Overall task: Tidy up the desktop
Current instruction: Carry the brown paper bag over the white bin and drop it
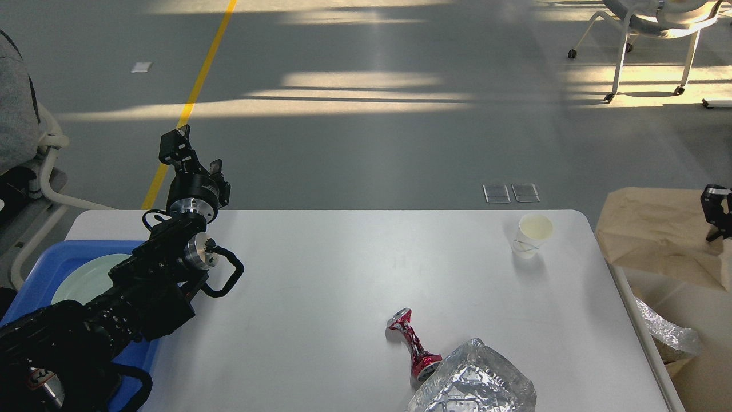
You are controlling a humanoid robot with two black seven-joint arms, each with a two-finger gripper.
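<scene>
My left tool (190, 153) hovers at the far left edge of the wide white tabletop (320, 286), fingers apart and empty. My right tool (716, 213) touches a crumpled brown paper bag (657, 240); its grip I cannot tell.

Foil tray (474, 380) — cut off below.

The picture was sharp and bright, with no blur. Sunlight came in from far back and lay in yellow stripes across the grey floor (366, 86). The desktop (343, 286) shone softly in the middle, and the paper cup (532, 234) cast a small shadow toward the front.
</scene>
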